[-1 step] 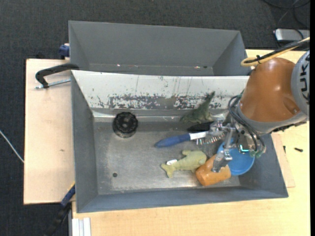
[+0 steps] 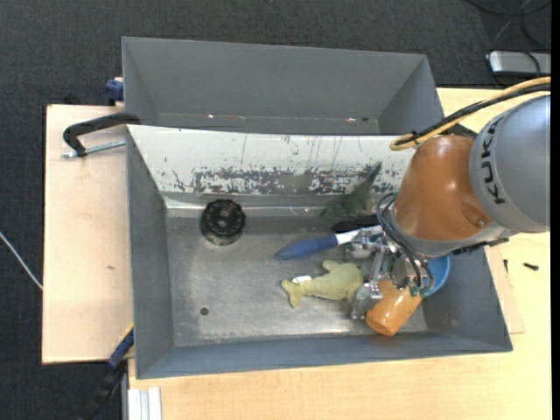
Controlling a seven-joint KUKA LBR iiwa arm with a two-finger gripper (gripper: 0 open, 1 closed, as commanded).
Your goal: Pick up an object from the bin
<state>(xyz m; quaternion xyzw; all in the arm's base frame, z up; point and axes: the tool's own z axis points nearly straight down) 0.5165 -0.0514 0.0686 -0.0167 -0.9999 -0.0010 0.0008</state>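
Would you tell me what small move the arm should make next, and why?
Likely ease the gripper slightly down over the orange rounded piece, which lies just beside it in the bin's near right corner, next to the pale yellow toy.

Bin (image 2: 236, 322): black cap (image 2: 220, 220), blue pen (image 2: 306, 247), yellowish toy (image 2: 325, 285), orange cylinder (image 2: 390, 314).

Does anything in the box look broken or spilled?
Nothing looks broken or spilled. The bin's back wall is scratched and speckled, and the black round cap sits alone, away from the pale fish toy by the gripper.
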